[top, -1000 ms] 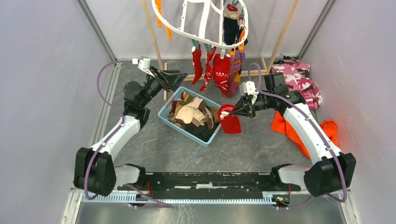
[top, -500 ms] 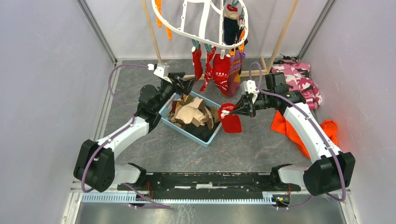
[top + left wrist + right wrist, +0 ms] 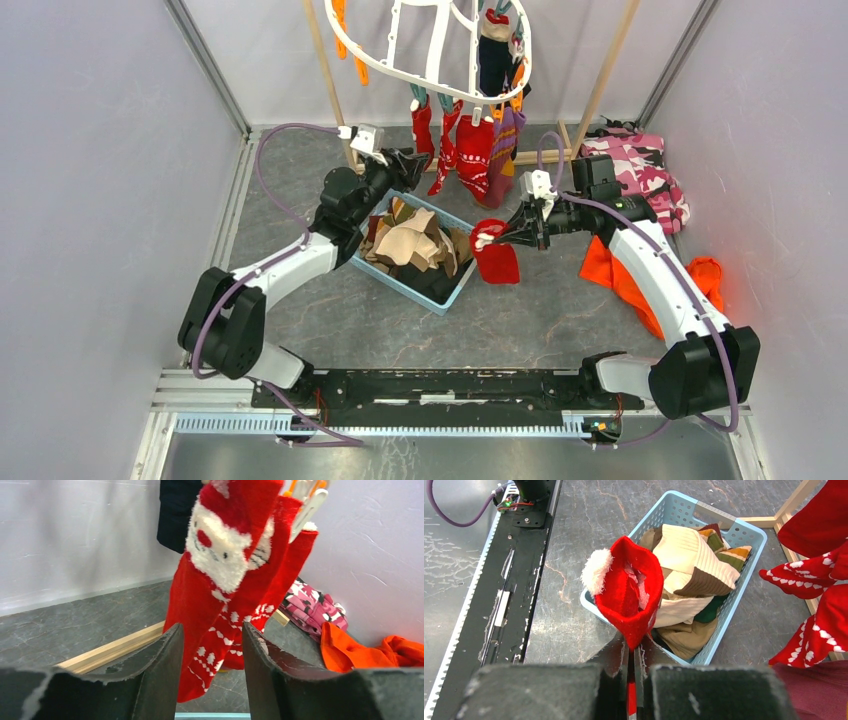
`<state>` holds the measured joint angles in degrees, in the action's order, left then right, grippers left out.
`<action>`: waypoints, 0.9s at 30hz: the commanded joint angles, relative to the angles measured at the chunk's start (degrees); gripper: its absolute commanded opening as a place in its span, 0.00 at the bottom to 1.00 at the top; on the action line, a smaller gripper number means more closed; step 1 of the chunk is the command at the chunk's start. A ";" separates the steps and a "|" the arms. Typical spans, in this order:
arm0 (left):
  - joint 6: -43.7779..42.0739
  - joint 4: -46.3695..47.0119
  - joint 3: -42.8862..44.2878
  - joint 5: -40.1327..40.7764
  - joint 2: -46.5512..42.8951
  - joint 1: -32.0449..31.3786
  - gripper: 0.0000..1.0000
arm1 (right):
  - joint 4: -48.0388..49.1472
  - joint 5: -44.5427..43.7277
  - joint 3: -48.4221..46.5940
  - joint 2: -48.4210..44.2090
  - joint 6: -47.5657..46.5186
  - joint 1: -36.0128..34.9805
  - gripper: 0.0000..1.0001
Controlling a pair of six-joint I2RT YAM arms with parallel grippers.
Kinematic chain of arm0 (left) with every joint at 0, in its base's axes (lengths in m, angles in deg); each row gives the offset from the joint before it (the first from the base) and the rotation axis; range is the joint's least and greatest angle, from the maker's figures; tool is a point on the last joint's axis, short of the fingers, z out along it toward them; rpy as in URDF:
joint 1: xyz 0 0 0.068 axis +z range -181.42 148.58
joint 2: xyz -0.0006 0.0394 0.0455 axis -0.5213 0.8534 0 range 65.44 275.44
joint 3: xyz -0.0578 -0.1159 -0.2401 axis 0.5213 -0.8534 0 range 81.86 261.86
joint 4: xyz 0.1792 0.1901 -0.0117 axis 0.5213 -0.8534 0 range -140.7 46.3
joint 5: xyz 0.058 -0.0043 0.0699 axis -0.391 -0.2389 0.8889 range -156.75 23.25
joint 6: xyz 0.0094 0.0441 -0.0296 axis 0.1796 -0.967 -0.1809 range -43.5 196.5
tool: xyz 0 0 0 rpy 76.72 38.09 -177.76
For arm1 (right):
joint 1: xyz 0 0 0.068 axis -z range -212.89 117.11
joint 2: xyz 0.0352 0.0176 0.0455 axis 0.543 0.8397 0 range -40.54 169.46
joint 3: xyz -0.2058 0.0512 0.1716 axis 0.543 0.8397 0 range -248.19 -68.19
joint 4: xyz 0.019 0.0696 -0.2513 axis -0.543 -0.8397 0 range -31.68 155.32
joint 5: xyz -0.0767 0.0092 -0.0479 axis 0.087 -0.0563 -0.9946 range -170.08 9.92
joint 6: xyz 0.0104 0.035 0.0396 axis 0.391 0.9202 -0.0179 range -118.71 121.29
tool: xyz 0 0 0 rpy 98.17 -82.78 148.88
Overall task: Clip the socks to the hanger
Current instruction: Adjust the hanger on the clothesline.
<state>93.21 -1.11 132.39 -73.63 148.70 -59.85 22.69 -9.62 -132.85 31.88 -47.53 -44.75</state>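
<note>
The left hand (image 3: 410, 163) reaches over the far corner of the light blue basket (image 3: 395, 283), fingers parted to a middling gap and holding nothing. In its wrist view a red Santa-face sock (image 3: 215, 565) hangs just beyond the fingertips, its toe low in the gap between them. Whether fabric touches a finger I cannot tell. Above, the white oval hanger (image 3: 437, 60) carries this sock and its neighbours on its near rim, while orange clips (image 3: 345, 35) on its left side hang free.

The step appears to be readying a clip for the next sock. To do it well, the left hand should close on a hung sock and pull it gently to turn the hanger and bring a free clip nearer, since a hard tug could drag a finished sock loose.

Further right, the right hand (image 3: 510, 233) is closed tight on a red sock with a white pompom (image 3: 629, 587), gripping the edge of its open cuff so the rest hangs down over the basket's right edge. That sock sits below the hanger rim and well apart from the left hand, so its cuff needs lifting into the opened clip. A pink camouflage garment (image 3: 640, 170) and orange cloth (image 3: 620, 275) lie on the counter at the far right.
</note>
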 commanded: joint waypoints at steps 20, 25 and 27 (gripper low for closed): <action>1.02 6.44 6.56 -9.16 5.48 -4.69 0.02 | 1.48 1.68 0.78 -1.71 0.61 2.28 0.00; 1.03 6.84 7.79 -10.60 7.24 -7.71 0.02 | 1.51 2.04 0.92 -2.05 0.72 3.20 0.00; 1.10 6.89 8.64 -10.83 8.10 -8.83 0.02 | 1.55 2.22 0.97 -2.33 0.74 3.61 0.00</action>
<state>93.01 2.69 137.76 -82.04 155.15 -66.62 22.87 -9.40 -132.04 31.51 -47.40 -42.01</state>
